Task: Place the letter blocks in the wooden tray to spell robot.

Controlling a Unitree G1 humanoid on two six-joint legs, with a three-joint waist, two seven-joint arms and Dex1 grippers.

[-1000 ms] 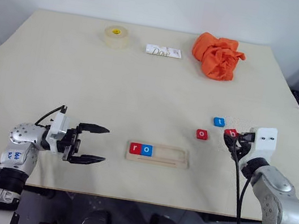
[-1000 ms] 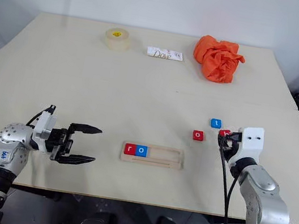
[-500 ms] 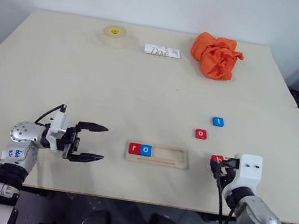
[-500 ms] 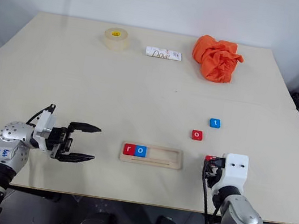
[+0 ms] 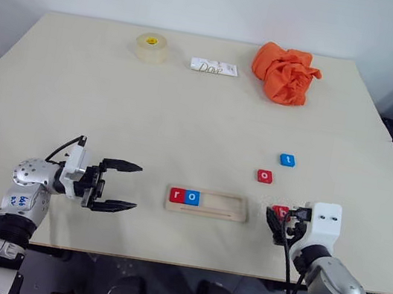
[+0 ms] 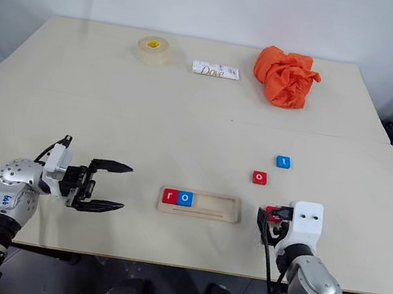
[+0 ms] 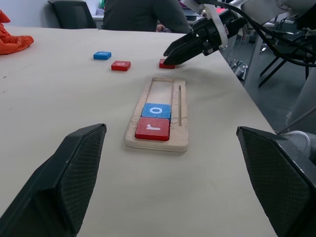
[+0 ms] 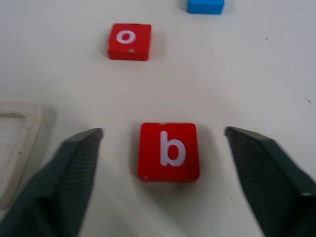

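I'm hovering my right gripper [image 8: 165, 148] with its fingers spread wide, the red b block [image 8: 168, 150] lying flat on the table between them, just off the right end of the wooden tray [image 5: 207, 202]; I'm gripping nothing; my left gripper [image 5: 119, 188] is hanging spread and empty, well to the tray's left; the tray is already carrying the red r [image 7: 153, 128] and blue o [image 7: 156, 110] at its left end, three slots bare; beyond the tray's right end the red o block [image 5: 265, 176] and, farther, the blue block [image 5: 288, 160] are waiting. These tiles look light, stiff and smooth, so I'm judging a pinch across two opposite edges safest, squarely, or it may skid. My right wrist view is reading the b plainly; the left wrist view is showing the tray's groove lengthwise.
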